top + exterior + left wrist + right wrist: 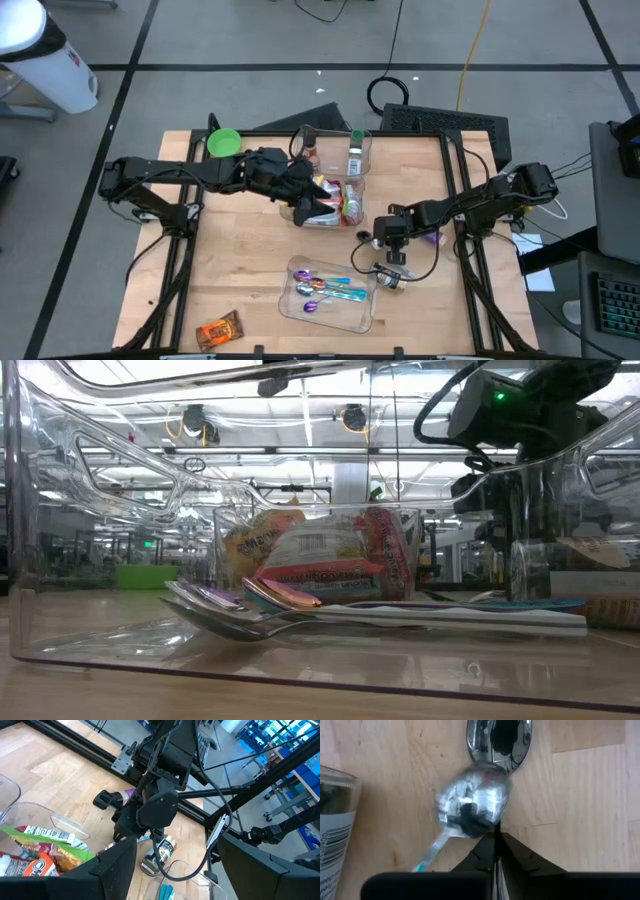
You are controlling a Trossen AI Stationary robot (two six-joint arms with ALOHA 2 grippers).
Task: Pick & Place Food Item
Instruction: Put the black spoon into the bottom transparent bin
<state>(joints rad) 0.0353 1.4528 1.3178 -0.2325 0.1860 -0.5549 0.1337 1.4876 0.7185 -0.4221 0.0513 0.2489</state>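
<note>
Food packets (pixel 340 198) stand in a clear cup (pixel 320 560) at the table's middle. My left gripper (pixel 305 205) hovers open well above the cup, and its wide-apart fingers (pixel 115 865) hold nothing. My right gripper (pixel 388 250) points down at the table right of the middle, shut (pixel 496 836). Two spoons are in front of it: one bowl (pixel 499 740) farther off, its handle held between the shut fingers, one bowl (pixel 472 802) with a teal handle (pixel 426 861) right at the fingertips. An orange snack packet (pixel 220 330) lies near the front left edge. My right gripper comes from above, slanting down, with its shut fingertips (pixel 487 845) at the rim of the nearer spoon's bowl (pixel 490 822). Whether they touch that rim, I cannot tell. The nearer spoon's bowl lies over the neck of the other spoon.
A small can (pixel 335 820) lies beside the spoons. A clear tray (pixel 295 268) with several coloured spoons sits near the front middle. At the far edge stand a green bowl (pixel 223 143) and a clear bin (pixel 340 135) with a bottle (pixel 355 152).
</note>
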